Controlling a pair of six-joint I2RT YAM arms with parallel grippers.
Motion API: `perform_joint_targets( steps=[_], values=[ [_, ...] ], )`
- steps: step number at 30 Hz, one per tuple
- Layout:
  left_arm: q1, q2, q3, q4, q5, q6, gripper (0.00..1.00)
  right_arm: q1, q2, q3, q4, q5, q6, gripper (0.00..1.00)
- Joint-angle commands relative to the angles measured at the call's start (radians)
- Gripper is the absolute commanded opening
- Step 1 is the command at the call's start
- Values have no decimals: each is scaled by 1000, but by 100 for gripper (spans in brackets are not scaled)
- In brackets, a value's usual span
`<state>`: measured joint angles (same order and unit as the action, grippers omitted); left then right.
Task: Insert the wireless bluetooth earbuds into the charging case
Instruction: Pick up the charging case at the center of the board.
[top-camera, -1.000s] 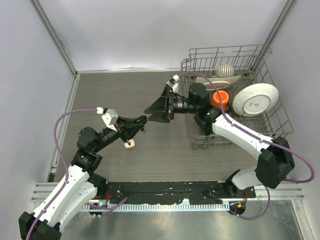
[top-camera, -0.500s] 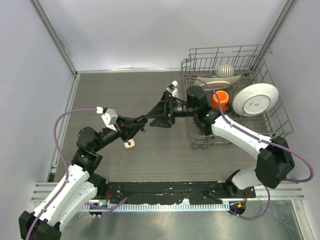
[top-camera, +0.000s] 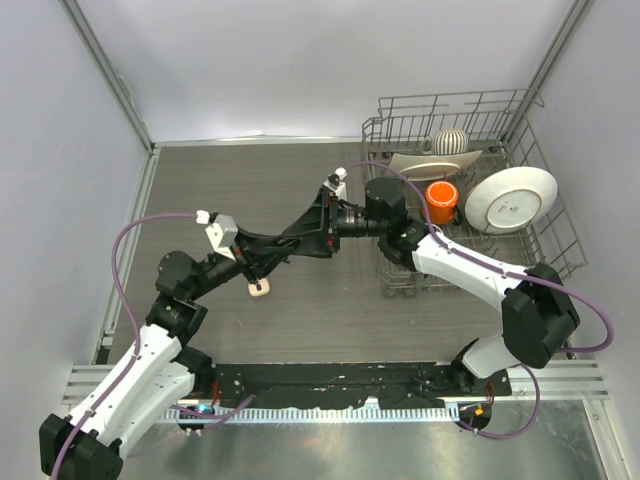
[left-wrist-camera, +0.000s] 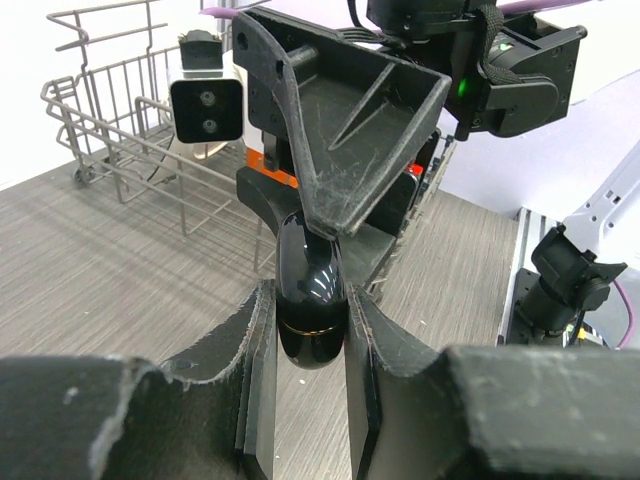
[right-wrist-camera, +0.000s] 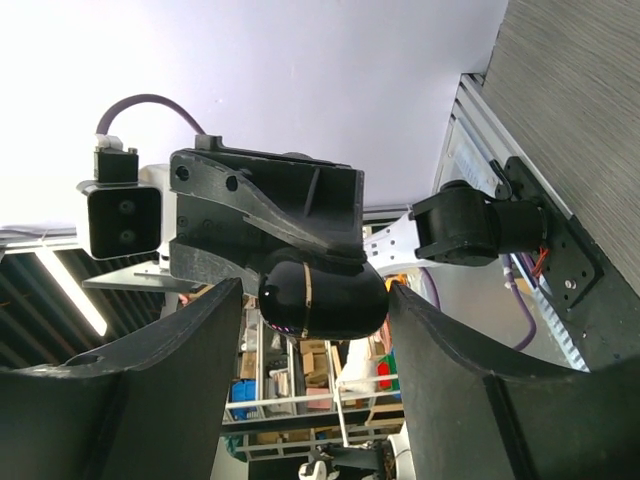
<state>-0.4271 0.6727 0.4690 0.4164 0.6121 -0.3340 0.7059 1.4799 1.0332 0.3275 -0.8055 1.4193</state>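
A glossy black charging case (left-wrist-camera: 310, 290) with a thin gold seam is closed and pinched between the fingers of my left gripper (left-wrist-camera: 308, 322), held above the table. In the top view my left gripper (top-camera: 283, 247) meets my right gripper (top-camera: 303, 237) over the middle of the table, and the case is hidden between them. In the right wrist view the case (right-wrist-camera: 322, 298) sits between the open fingers of my right gripper (right-wrist-camera: 312, 296), with a gap on each side. No earbuds can be made out. A small white object (top-camera: 259, 289) lies on the table under the left gripper.
A wire dish rack (top-camera: 530, 110) stands at the back right, holding a white plate (top-camera: 510, 198), an orange cup (top-camera: 441, 197) and a striped mug (top-camera: 449, 140). The rack (left-wrist-camera: 120, 140) also shows behind the grippers in the left wrist view. Grey walls close in both sides.
My right gripper has moved a little closer to the left gripper, so its fingers now stand on either side of the held case, and they have narrowed a little. The left arm has hardly moved.
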Motion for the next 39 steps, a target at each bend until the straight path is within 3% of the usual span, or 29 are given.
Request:
perform_joint_targets(
  steps=[1,9,14,15,17,18,24,31,36,39],
  values=[
    [-1,7,34,64,40,-10,0,3,5,-5,97,5,46,65],
    [-1,7,33,56,28,0,0,3,5,-24,131,-1,89,47],
    [-1,-5,28,53,-8,-3,0,4,-9,-39,149,9,92,23],
    [-1,-10,23,61,-30,-17,8,4,-10,-44,159,14,102,14],
    [-2,-19,0,119,-43,-34,16,6,-12,-64,203,22,125,7],
    [-1,-27,-21,142,-49,-49,25,6,-12,-71,229,32,145,1],
    [-2,-15,-56,249,-32,-85,35,26,-1,-114,390,52,266,1],
    [-1,-15,-112,412,-32,-96,38,46,25,-147,537,80,368,1],
    [-1,-30,-119,404,-31,-85,34,50,39,-154,591,89,402,1],
    [-1,-33,-127,412,-40,-83,22,52,43,-151,588,91,402,1]
  ],
)
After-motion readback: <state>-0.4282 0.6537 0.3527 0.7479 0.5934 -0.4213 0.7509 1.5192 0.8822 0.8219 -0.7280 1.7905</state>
